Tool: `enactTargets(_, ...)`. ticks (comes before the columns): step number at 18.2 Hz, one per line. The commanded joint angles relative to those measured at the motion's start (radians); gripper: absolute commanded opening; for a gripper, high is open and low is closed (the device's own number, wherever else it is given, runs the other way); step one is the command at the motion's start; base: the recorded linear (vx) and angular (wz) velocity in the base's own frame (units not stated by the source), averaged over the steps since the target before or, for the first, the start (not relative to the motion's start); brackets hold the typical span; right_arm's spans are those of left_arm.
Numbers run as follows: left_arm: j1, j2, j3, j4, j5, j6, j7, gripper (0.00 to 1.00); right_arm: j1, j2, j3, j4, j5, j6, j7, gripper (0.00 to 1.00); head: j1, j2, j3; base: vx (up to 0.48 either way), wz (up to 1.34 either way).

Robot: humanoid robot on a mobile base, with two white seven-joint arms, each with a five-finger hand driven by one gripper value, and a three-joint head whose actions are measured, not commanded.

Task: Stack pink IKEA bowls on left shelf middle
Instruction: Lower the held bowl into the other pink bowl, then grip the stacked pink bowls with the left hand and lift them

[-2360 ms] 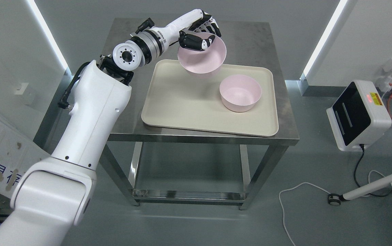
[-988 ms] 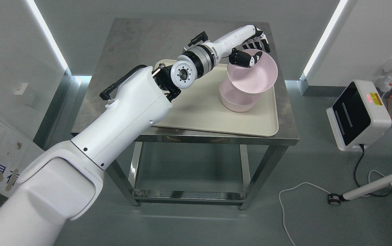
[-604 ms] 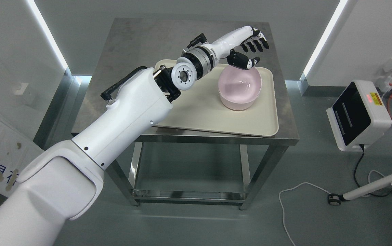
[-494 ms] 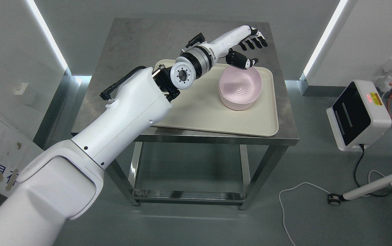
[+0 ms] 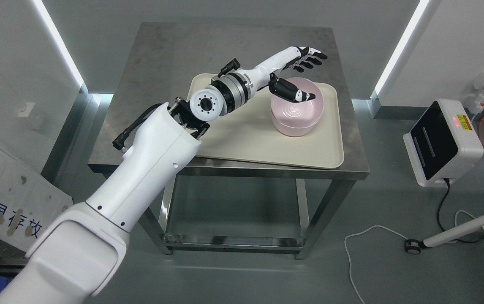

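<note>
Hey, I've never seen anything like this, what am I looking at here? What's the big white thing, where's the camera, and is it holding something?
The picture comes from a camera on a humanoid robot's head, looking down. The big white thing is the robot's own left arm, entering from the lower left and ending in the left hand, which has black and white fingers. Those fingers are spread and hold nothing. Below the hand, two pink bowls sit nested one inside the other on a cream tray, which lies on a steel table. The hand hovers over the stack's far rim; its thumb reaches over the bowl opening, and I cannot tell if it touches. The right arm is out of view. On the floor at the right stands a white device with cables.
</note>
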Motion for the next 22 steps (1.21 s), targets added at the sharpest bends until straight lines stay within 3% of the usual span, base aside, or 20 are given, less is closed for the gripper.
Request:
enactTargets(1,0.222,0.050,0.300,-0.392,0.016,-0.001,-0.026,0.76,0.029,-0.017,-0.011,-0.034,-0.045,0.000,0.000,1.00,0.0000,0.000,0.000,0.000,0.00)
enactTargets(4,0.242,0.060,0.246,-0.435,-0.020,-0.052,-0.024,0.76,0.029,-0.017,-0.011,-0.034,-0.045,0.000,0.000,1.00,0.0000,0.000,0.000,0.000,0.00)
enactTargets(8,0.308,0.033,0.171,-0.437,-0.347,-0.181,-0.024,0.76,0.029,-0.017,-0.011,-0.034,-0.045,0.000,0.000,1.00,0.0000,0.000,0.000,0.000,0.00)
enactTargets(13,0.299,0.012,0.038,-0.403,-0.672,-0.167,-0.024,0.76,0.029,-0.017,-0.012,-0.034,-0.045,0.000,0.000,1.00,0.0000,0.000,0.000,0.000,0.00)
enactTargets(22,0.159,0.012,-0.028,-0.204,-0.740,-0.064,-0.029,0.75,0.029,-0.017,-0.011,-0.034,-0.045,0.000,0.000,1.00,0.0000,0.000,0.000,0.000,0.00)
